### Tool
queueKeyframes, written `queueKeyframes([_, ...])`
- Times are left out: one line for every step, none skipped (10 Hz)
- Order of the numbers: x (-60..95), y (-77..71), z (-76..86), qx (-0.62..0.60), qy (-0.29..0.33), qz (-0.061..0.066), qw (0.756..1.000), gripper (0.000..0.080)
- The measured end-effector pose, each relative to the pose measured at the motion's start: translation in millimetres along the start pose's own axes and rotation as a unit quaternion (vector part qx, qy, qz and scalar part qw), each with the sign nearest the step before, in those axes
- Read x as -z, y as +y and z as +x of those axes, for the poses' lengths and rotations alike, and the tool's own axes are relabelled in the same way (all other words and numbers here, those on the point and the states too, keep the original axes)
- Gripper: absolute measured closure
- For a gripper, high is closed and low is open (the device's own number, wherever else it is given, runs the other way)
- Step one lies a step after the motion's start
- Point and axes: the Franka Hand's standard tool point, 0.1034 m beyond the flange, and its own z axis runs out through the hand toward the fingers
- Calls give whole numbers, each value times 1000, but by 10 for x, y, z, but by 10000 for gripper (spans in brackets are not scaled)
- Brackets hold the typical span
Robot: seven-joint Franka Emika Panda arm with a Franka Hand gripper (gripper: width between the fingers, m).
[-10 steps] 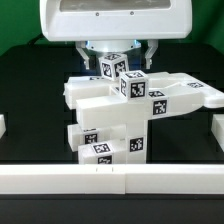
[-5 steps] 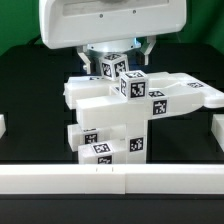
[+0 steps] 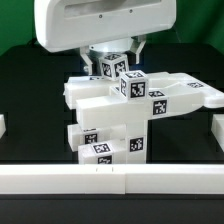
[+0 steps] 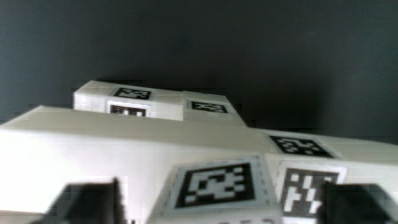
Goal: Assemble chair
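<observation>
The claw [image 3: 120, 50] hung directly above the chair [image 3: 125, 105]. Its fingers stood apart and had not clamped the top cube [image 3: 115, 68].

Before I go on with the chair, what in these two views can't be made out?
- Exterior view: the gripper is mostly hidden behind the top cube and under the robot's white housing; contact with the chair is unclear.
- Wrist view: the fingertips are dark, blurred and cut off by the edge.
- Both views: the chair's back and underside are hidden.

Large glossy white gripper [image 3: 117, 58] housing showing rounded corners and recessed grey panel; light grey fingers [image 3: 141, 47] showing beneath it.
</observation>
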Motion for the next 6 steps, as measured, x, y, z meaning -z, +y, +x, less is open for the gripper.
queueKeyframes([0,2,-1,0,0,0,1000,322])
queueKeyframes([-2,3,-2,-8,0,0,1000,519])
queueKeyframes([-3,4,-3,-19,0,0,1000,518])
queueKeyframes([-3,5,-4,-19,0,0,1000,518])
queueKeyframes([-6,6,-4,-60,0,1,998,518])
queueKeyframes([-6,12,-5,-118,1,1,993,518])
